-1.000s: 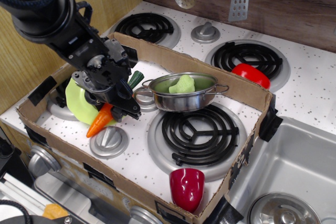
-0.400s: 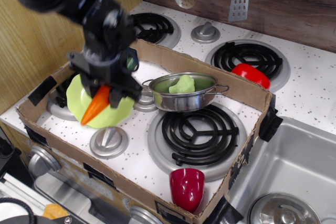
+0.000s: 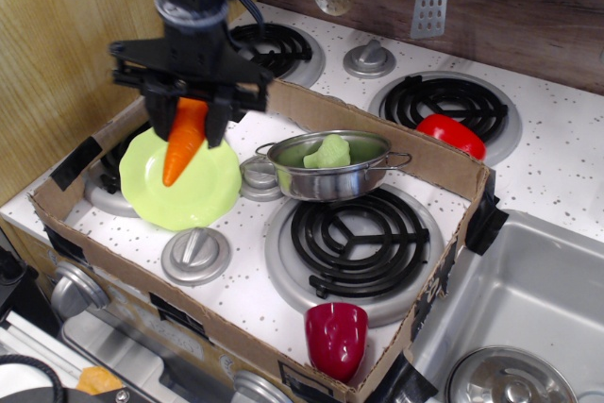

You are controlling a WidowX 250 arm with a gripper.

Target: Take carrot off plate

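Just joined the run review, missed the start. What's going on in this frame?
The gripper is shut on the carrot and holds it in the air above the plate, tip pointing down. The lime-green plate is bare and sits on the front-left burner inside the cardboard surround. The steel pan with a green item in it stands beside the plate. The carrot is off the plate but not set down anywhere.
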